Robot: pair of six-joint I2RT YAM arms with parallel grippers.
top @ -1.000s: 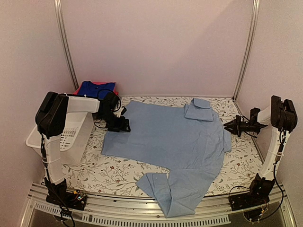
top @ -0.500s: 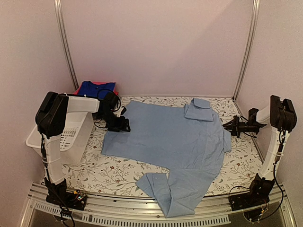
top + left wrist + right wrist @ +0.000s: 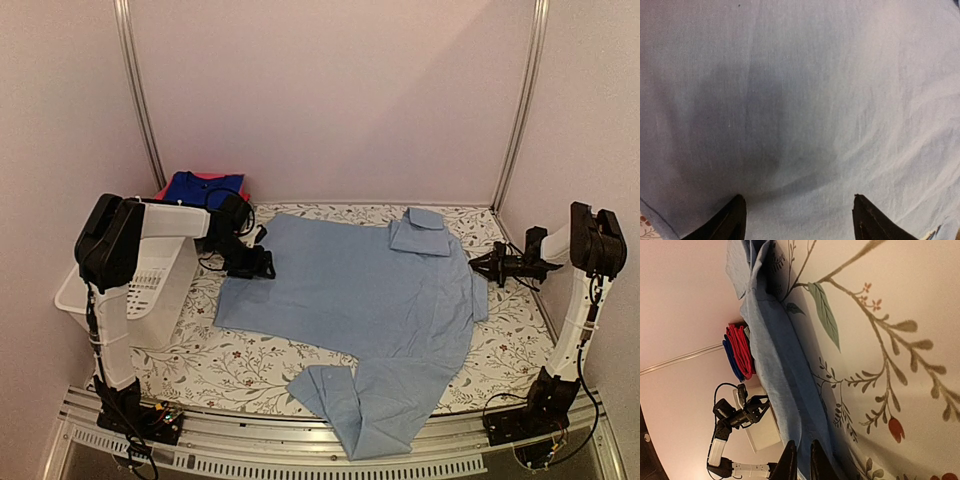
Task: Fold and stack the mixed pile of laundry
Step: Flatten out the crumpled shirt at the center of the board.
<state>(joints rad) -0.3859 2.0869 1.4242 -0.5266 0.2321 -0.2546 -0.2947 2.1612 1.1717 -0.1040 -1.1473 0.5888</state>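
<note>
From above: the pale-blue shirt (image 3: 370, 290) is spread flat across the flowered desk (image 3: 250, 370), collar at the right side, one sleeve folded in at the near edge. The left tool (image 3: 262, 265) sits low on the shirt's left edge. Just behind it, against the back wall, there's a folded stack with a royal-blue garment (image 3: 205, 188) on top and a pink-red garment (image 3: 165, 190) peeking out underneath. The white basket (image 3: 150, 290) stands on the left tool's outer side. Over on the other edge, the right tool (image 3: 478, 266) points in at the shirt's collar end.

Left wrist now: the left tool (image 3: 797, 200) is spread wide, fingers (image 3: 735, 220) well apart, nothing pinched, the shirt (image 3: 800, 100) filling everything ahead of it.

Right wrist: the right tool (image 3: 803, 445) has its fingers drawn almost together, a thin slit between them. The shirt's (image 3: 775, 350) edge runs right up to the tips, but I can't tell whether cloth is caught. Far ahead of it, the pink-red garment (image 3: 740, 347) and the royal-blue garment (image 3: 732, 357) are stacked.
</note>
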